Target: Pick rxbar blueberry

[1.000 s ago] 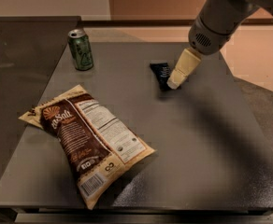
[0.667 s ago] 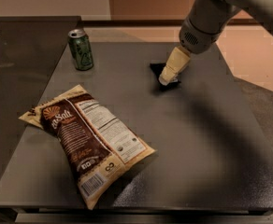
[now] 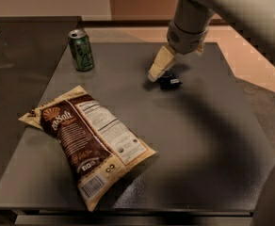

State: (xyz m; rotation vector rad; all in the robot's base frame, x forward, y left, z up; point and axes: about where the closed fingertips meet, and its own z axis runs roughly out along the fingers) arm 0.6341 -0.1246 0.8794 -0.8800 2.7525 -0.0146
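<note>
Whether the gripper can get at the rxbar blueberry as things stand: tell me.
Probably yes. The gripper hangs right beside the rxbar blueberry with nothing between them; the soda can and chip bag lie well off to the side.

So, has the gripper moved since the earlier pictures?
Yes. The gripper has shifted left, toward the green can, and now sits at the left edge of the rxbar blueberry.
</note>
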